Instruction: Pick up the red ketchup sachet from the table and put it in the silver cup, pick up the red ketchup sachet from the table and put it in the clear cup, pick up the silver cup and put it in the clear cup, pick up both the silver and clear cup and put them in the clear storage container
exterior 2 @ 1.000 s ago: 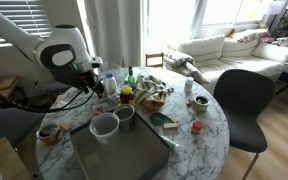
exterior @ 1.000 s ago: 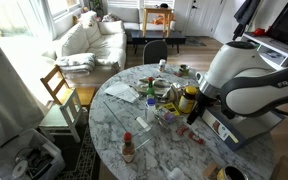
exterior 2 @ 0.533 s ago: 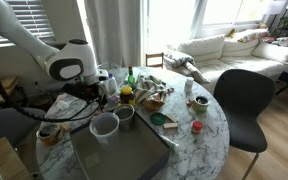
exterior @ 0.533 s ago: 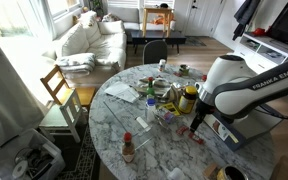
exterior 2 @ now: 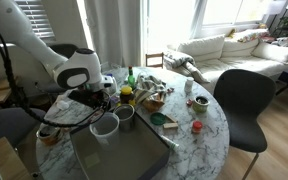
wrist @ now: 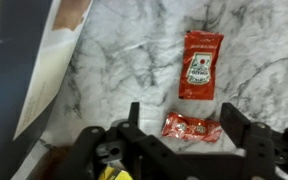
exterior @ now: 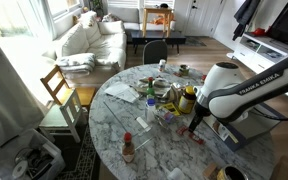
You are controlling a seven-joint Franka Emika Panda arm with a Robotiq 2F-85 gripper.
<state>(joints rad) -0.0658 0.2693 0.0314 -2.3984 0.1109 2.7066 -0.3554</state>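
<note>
In the wrist view my open gripper point(wrist: 184, 126) hangs low over the marble table point(wrist: 134, 50). A crumpled red ketchup sachet point(wrist: 192, 127) lies between the fingers. A second, flat red sachet point(wrist: 201, 64) lies just beyond it. In an exterior view the gripper point(exterior: 192, 124) points down beside the sachets point(exterior: 196, 138). The silver cup point(exterior 2: 125, 113) and the clear cup point(exterior 2: 104, 126) stand side by side at the clear storage container's point(exterior 2: 119, 155) far edge, close to the arm. The container's labelled side point(exterior: 230, 130) sits under the arm.
A yellow-labelled jar with a yellow lid point(exterior 2: 126, 96) stands just behind the cups, and also shows in an exterior view point(exterior: 188, 98). Bottles, lids and a mug point(exterior 2: 200, 101) clutter the table's middle. A small sauce bottle point(exterior: 128, 148) stands near the table's edge. A dark chair point(exterior 2: 246, 100) is alongside.
The arm has lowered and shifted slightly toward the container, bringing the gripper down close to the table over the sachets. The sachets and cups have not moved.
</note>
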